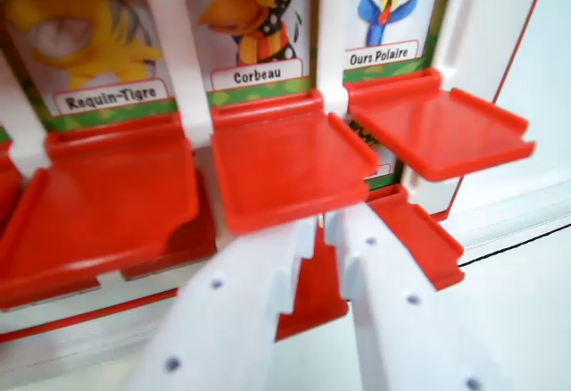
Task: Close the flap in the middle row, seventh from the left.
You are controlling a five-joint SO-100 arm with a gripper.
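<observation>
Here: red Corbeau flap (290, 172), lowered flat, centre of frame, between the Requin-Tigre flap (103, 208) and the Ours Polaire flap (442, 132). White fingers (259, 297) directly beneath its front edge, tips slightly parted, holding nothing, one tip just touching the flap's underside.

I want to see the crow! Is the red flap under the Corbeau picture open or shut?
Open. The red flap lies flat, sticking out toward the camera, so the Corbeau card above it shows.
</observation>
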